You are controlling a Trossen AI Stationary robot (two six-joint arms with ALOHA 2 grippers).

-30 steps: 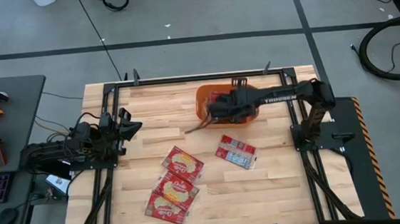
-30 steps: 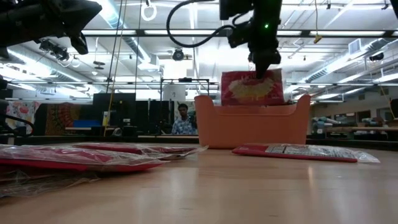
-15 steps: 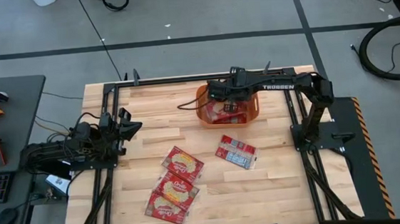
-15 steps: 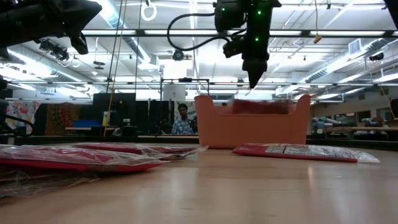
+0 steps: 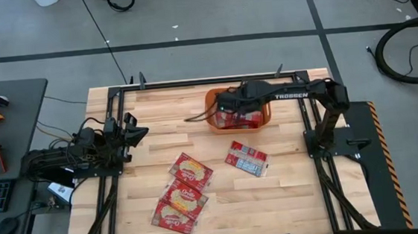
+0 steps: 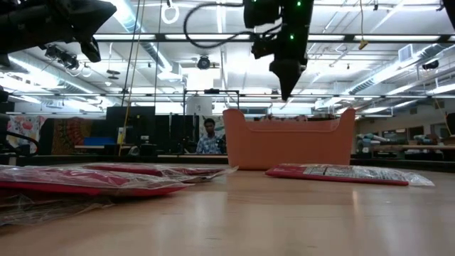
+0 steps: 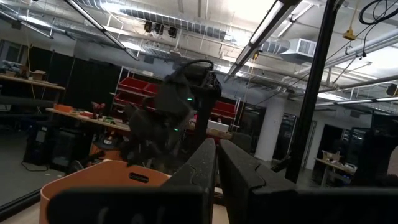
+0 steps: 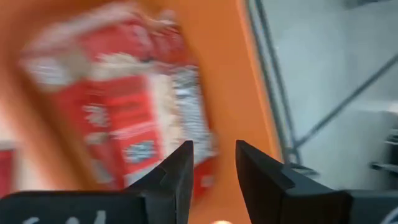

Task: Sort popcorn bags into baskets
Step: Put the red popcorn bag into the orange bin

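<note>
The orange basket (image 5: pixel 267 117) stands at the table's far middle; it also shows in the low view (image 6: pixel 288 146). Red popcorn bags (image 5: pixel 245 116) lie inside it, one plain in the right wrist view (image 8: pixel 124 112). My right gripper (image 5: pixel 226 104) hangs open and empty above the basket's left part (image 6: pixel 286 91), its fingers pointing down. Three popcorn bags (image 5: pixel 184 195) lie overlapping on the near middle of the table, and one more (image 5: pixel 246 157) lies flat in front of the basket. My left gripper (image 5: pixel 137 130) waits shut at the table's left edge.
The left arm's fingers (image 7: pixel 217 168) point across the table toward the basket (image 7: pixel 81 180). The right arm's base (image 5: pixel 330 133) stands at the table's right edge. Bare wood lies between the basket and the left arm. A person (image 6: pixel 210 135) shows far behind the table.
A second ago my right gripper held a popcorn bag upright over the basket. It has let go, and the bag has fallen flat into the basket, below the rim. The gripper has stayed above the basket, shifting slightly toward the far edge.
</note>
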